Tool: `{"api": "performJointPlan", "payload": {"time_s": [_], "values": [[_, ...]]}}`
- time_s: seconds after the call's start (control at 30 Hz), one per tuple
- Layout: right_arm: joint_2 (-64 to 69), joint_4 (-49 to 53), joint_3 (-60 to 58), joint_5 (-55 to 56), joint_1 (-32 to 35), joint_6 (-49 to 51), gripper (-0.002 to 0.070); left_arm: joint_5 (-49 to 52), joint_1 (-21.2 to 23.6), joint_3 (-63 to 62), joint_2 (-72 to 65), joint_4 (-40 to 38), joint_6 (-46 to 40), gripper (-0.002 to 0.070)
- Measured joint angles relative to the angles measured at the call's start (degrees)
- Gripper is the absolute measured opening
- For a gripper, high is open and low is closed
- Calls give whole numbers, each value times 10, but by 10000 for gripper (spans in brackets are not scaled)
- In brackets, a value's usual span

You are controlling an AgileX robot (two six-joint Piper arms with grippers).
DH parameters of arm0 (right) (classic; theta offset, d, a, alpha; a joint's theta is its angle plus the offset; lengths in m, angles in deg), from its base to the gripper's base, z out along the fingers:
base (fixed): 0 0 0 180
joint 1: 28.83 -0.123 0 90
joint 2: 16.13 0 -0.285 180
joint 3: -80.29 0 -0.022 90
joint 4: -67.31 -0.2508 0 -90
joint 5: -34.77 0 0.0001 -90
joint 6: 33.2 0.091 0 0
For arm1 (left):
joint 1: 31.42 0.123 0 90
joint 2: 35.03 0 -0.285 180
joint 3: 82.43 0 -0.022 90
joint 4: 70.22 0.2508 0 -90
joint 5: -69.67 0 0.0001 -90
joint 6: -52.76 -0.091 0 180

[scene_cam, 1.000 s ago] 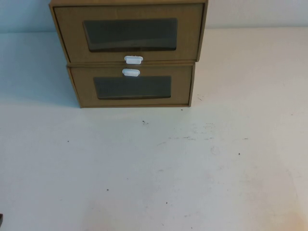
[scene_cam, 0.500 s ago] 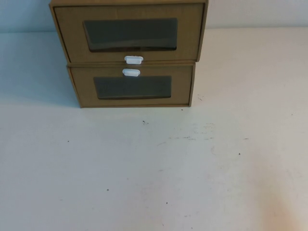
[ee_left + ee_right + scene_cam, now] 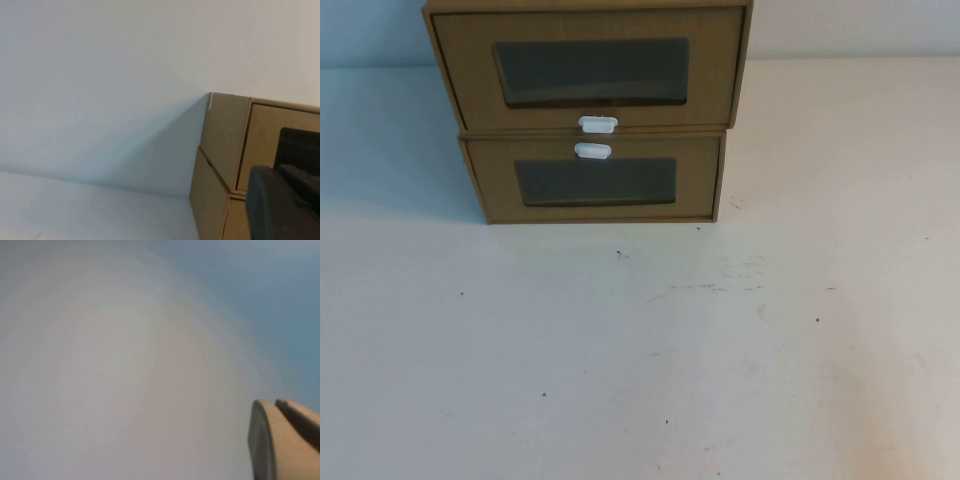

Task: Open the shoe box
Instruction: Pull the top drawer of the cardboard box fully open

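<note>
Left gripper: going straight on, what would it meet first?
Probably the stacked shoe boxes: the left gripper, to their left, points at their front, depth unclear. The right gripper, shut, faces only a blank surface.

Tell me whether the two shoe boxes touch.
Touching: high view shows upper shoe box stacked flush on lower shoe box. Left gripper hovers off their side; right gripper, shut, faces blank surface.

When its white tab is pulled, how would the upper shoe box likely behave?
Probably light cardboard, the upper shoe box may slide along the lower box. Its small, smooth white tab may slip. Left gripper hovers beside both boxes; right gripper, shut, sees neither box.
</note>
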Motion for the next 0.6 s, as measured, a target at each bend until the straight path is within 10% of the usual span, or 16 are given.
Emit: {"api": "performJointPlan", "payload": {"time_s": [0.6], "values": [[0, -6, 8, 88, 0, 0, -13, -273, 0, 0, 0, -23, 164, -4]]}}
